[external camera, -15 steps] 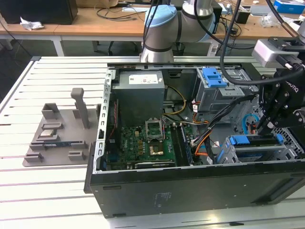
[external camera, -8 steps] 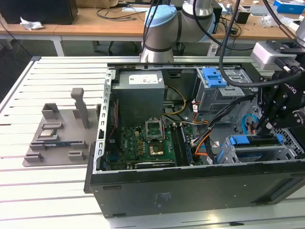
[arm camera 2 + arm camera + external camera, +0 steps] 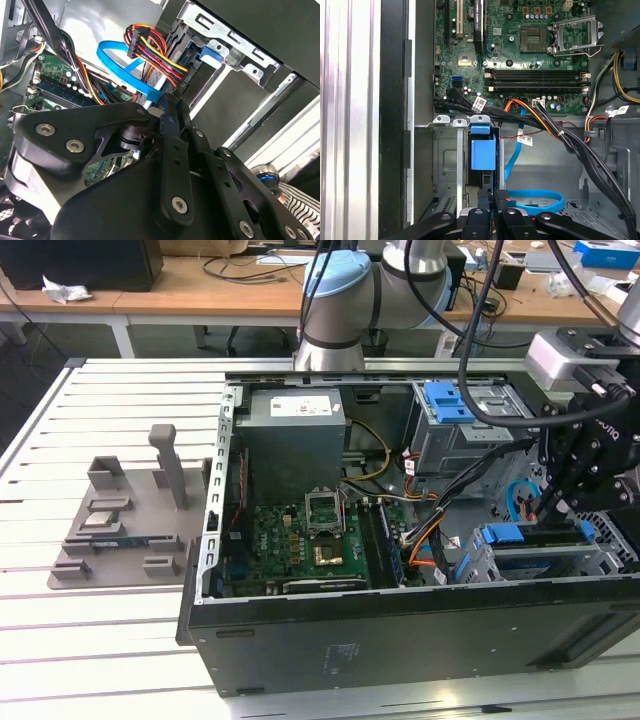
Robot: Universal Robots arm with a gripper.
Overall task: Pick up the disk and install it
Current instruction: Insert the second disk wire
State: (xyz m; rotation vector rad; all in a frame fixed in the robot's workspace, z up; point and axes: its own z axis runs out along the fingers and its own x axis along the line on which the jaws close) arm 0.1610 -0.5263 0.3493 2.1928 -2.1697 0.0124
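Gripper (image 3: 545,502) dips fingers pressed together at the case's (image 3: 400,640) 3 o'clock side — disk (image 3: 483,152) slotted in the drive cage in the first wrist view.

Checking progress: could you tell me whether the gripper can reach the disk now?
Probably yes: the gripper hangs just over the disk, whose blue frame shows in the bay, and the cables run beside it.

The arm (image 3: 340,300) bends over from the far side; its black gripper (image 3: 548,502) points steeply down, jaws drawn tight together, fingers (image 3: 492,200) meeting edge to edge
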